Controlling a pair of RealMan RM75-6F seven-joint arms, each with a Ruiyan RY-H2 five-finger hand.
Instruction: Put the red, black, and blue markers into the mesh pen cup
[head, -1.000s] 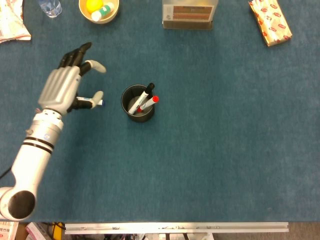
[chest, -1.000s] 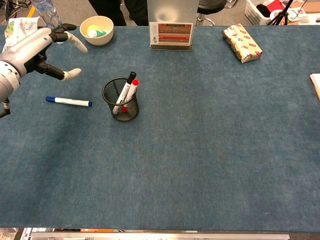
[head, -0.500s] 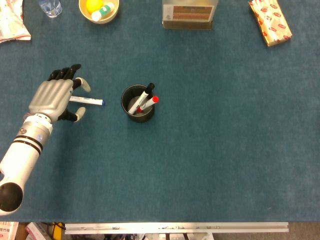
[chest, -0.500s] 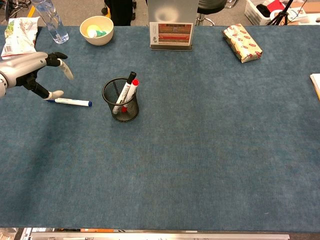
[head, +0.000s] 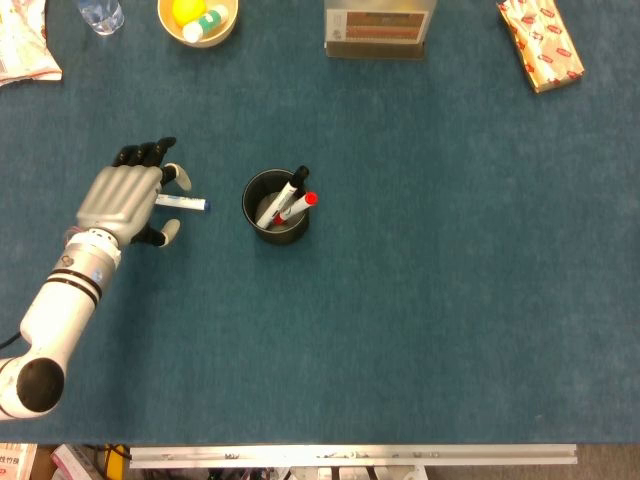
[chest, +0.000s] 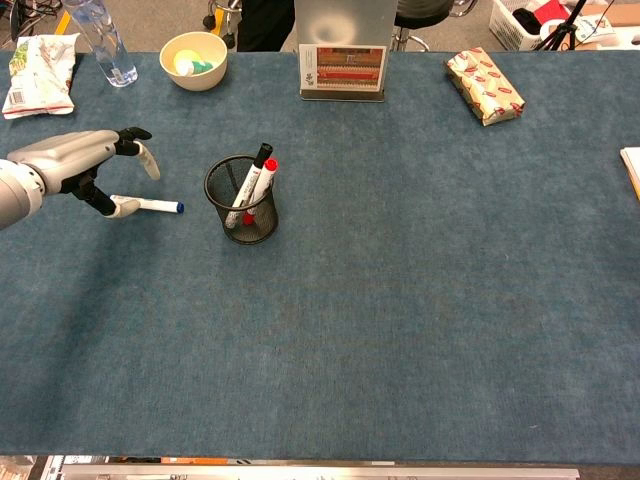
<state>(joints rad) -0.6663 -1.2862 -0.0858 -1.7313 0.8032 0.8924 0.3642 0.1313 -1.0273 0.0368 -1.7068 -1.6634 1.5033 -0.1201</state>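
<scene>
Blue table (head: 420, 330) — left hand (head: 125, 195) over blue marker (head: 188, 202).

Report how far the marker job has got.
Done: the black marker and the red marker stand in the mesh pen cup. In hand: the left hand is over the blue marker, which lies flat on the table to the left of the cup; a firm grip cannot be confirmed. Left: lift the blue marker and drop it into the cup. The right hand is out of view.

Left hand (head: 122, 196) has lowered onto blue marker (chest: 158, 206) (fingers spread).
</scene>
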